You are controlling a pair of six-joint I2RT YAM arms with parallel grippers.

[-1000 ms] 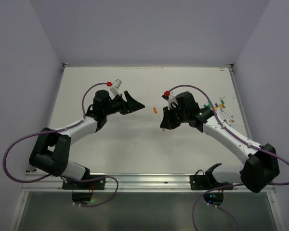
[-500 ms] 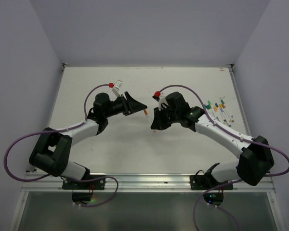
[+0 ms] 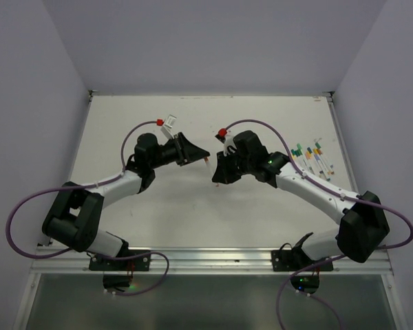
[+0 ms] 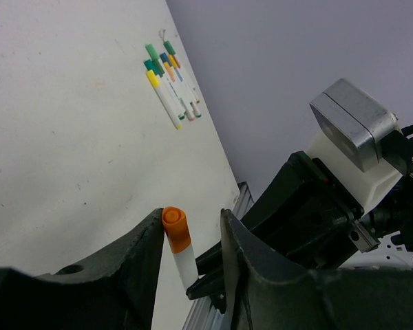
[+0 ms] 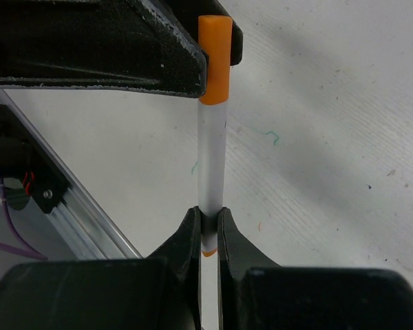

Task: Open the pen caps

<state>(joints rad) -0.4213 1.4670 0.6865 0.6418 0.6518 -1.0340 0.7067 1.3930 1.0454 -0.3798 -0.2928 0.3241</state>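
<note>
My right gripper (image 5: 208,218) is shut on the lower end of a white pen (image 5: 211,158) with an orange cap (image 5: 215,58). It holds the pen above the table with the cap toward my left gripper (image 4: 191,220). The left gripper is open, and the orange cap (image 4: 175,229) sits between its jaws, against one finger with a gap to the other. In the top view the two grippers meet mid-table, left (image 3: 204,155) and right (image 3: 219,170). The other pens (image 3: 313,157) lie in a group at the right, with green, yellow, orange and blue caps on.
The pen group also shows in the left wrist view (image 4: 171,82), far from the grippers. A metal rail (image 3: 213,258) runs along the near table edge. Purple cables (image 3: 131,134) loop over both arms. Walls close in the table's far and side edges.
My right arm has moved left with the pen, bringing the orange cap between my left gripper's jaws. The left gripper has shifted slightly toward it.
</note>
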